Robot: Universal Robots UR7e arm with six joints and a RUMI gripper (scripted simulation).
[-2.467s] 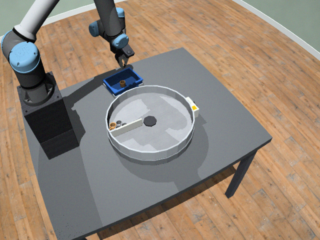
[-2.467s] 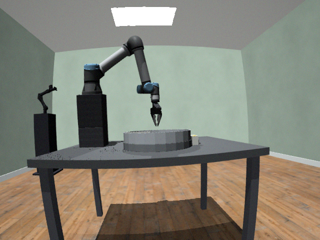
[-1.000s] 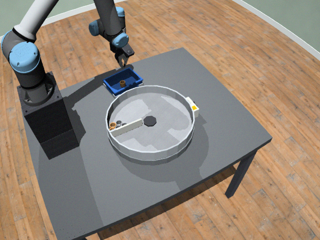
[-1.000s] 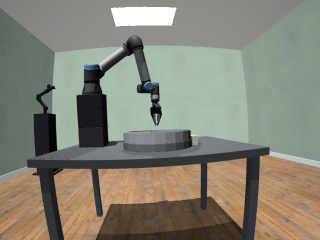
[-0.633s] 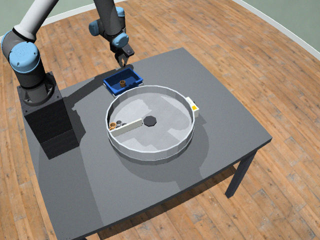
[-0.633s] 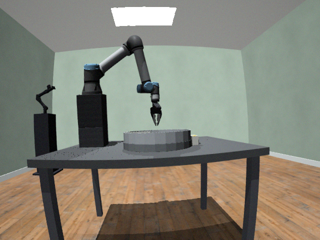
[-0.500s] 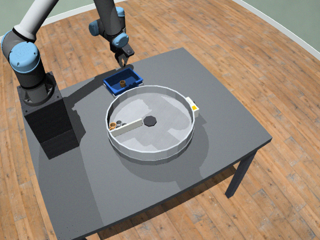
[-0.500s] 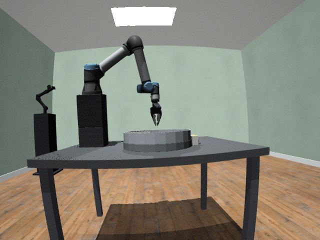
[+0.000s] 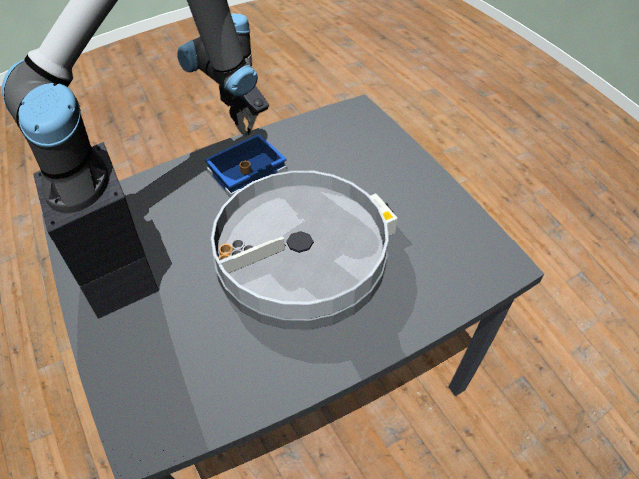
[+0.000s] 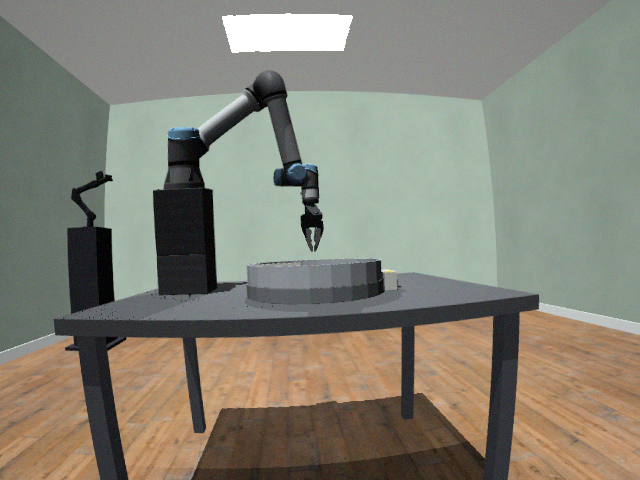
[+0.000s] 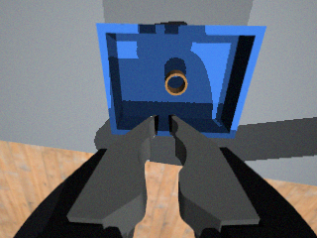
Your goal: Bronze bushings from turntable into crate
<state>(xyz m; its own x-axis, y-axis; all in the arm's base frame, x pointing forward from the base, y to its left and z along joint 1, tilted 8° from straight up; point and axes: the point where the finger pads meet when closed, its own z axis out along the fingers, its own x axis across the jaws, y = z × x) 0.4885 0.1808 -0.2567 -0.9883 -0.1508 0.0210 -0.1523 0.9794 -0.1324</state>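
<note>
Bronze bushing (image 9: 245,167) (image 11: 176,91): 1, upright in crate (image 9: 225,180) (image 11: 103,74).
Bronze on turntable (image 9: 305,309) (image 10: 315,279): at least 1, by divider (image 9: 253,255).
Gripper (image 9: 248,132) (image 10: 313,250) (image 11: 163,116): fingers nearly together, holding nothing.
Handling: probably stiff, slippery; grip outer wall.

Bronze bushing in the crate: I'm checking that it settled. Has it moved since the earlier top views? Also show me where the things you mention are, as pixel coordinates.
No; the bronze bushing (image 9: 245,169) (image 11: 185,84) keeps its place against the crate's rim (image 9: 217,175) (image 11: 256,50).
</note>
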